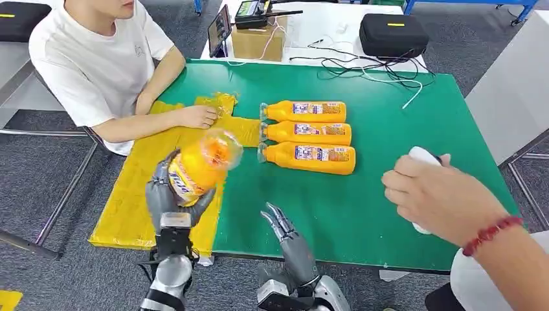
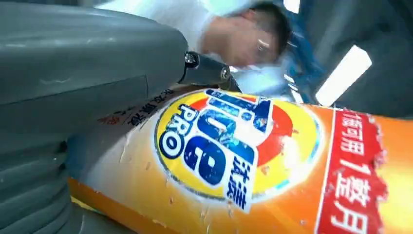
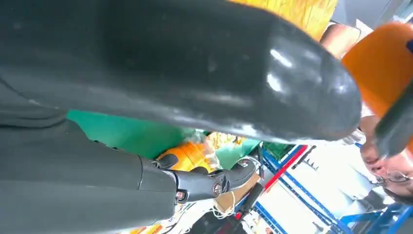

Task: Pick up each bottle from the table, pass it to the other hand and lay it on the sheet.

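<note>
Orange bottle (image 1: pixel 197 165), blue-and-yellow label, clear cap, in left hand (image 1: pixel 169 201).

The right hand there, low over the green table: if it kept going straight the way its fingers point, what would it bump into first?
The right hand, empty, points up the table and slightly left. Ahead lies bare green table, then probably the cap end of the nearest bottle in the row. Depth is hard to judge, so it might pass just beside it.

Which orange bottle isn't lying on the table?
The orange bottle gripped in the left hand, above the yellow sheet. The other three lie together on the green table.
</note>
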